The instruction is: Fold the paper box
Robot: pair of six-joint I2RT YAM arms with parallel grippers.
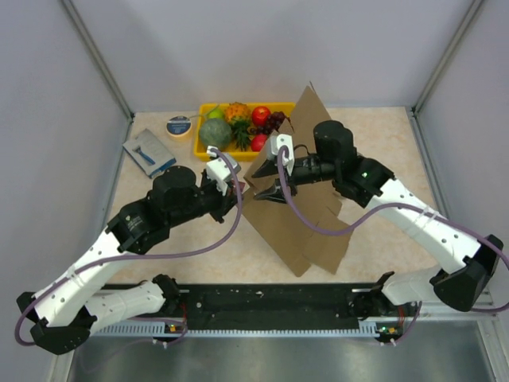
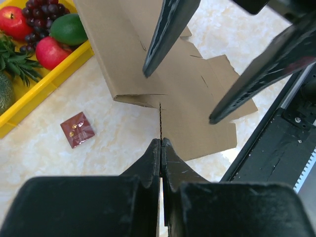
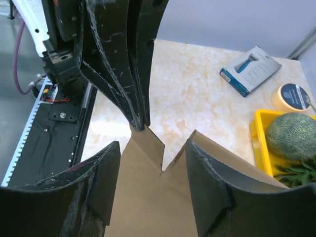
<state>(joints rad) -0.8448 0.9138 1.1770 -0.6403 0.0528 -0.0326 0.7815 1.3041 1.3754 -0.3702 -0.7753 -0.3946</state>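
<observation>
With your left end effector clamped tight on the paper box edge, bring the half-open, empty right end effector squarely onto the crease.

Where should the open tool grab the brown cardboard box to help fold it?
The thin flap edge beside the V-shaped notch of the paper box. The sheet stands tilted, pinched at its edge by the left tool, so the right tool should probably come edge-on from its own side, one finger on each face.
</observation>
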